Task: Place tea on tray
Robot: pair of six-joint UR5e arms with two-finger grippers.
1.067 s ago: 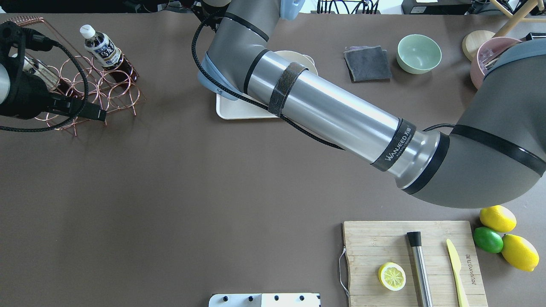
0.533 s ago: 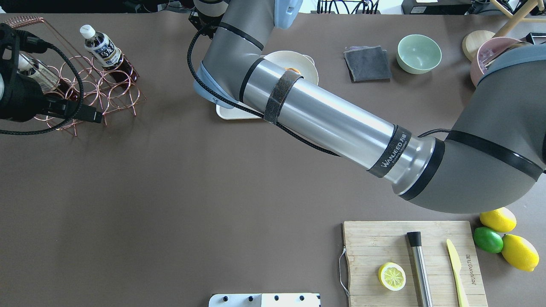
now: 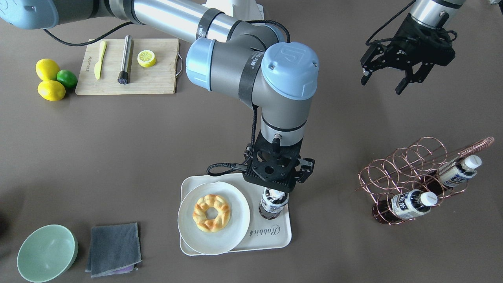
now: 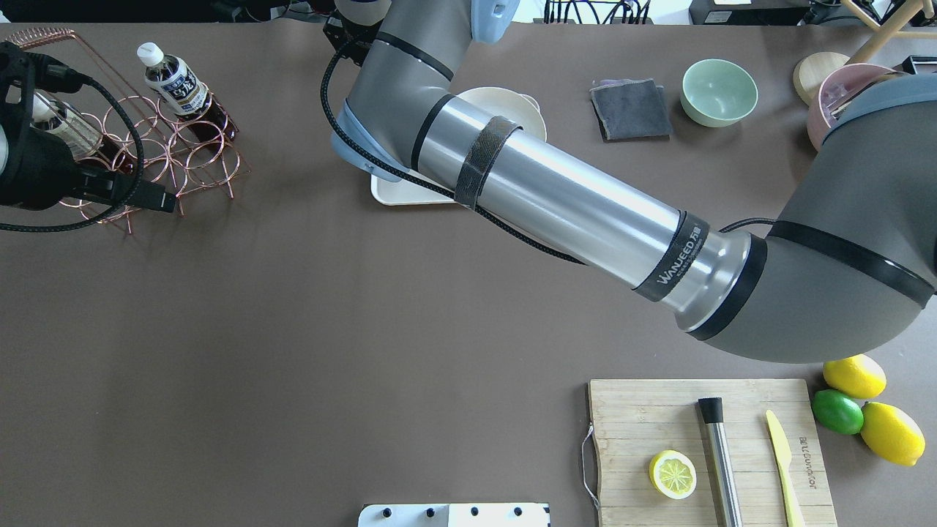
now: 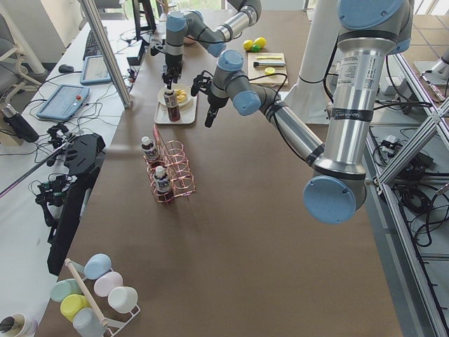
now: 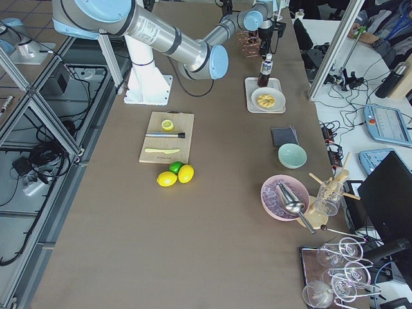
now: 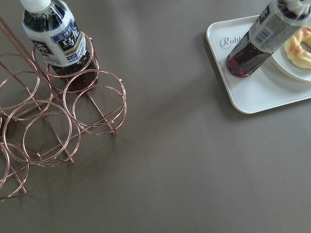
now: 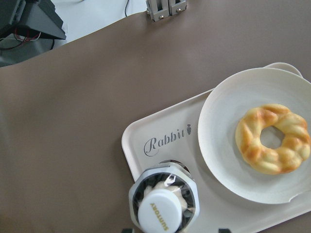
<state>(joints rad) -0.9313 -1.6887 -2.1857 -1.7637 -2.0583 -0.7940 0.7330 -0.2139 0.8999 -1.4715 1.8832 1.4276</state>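
A tea bottle (image 3: 272, 203) stands upright on the cream tray (image 3: 271, 236), beside the "Rabbit" script; the right wrist view shows its white cap (image 8: 163, 209) from above. My right gripper (image 3: 274, 188) hangs straight over that bottle with its jaws apart at about cap height, and I see no grip on it. Two more tea bottles (image 3: 412, 203) (image 3: 458, 169) lie in the copper wire rack (image 3: 401, 169). My left gripper (image 3: 383, 82) is open and empty, in the air behind the rack. The left wrist view shows the tray bottle (image 7: 260, 41) and one rack bottle (image 7: 56, 36).
A round white plate (image 3: 235, 228) with a doughnut (image 3: 211, 212) takes up the tray's other half. A green bowl (image 3: 47, 251) and a grey cloth (image 3: 114, 247) lie beside the tray. A cutting board (image 3: 157, 78) with knife, muddler and lemon slice, and loose citrus (image 3: 51, 90), sit near the robot.
The right arm's forearm and wrist shifted a little toward the near left, then eased back. The left wrist drifted slightly. The rack bottles have not moved.
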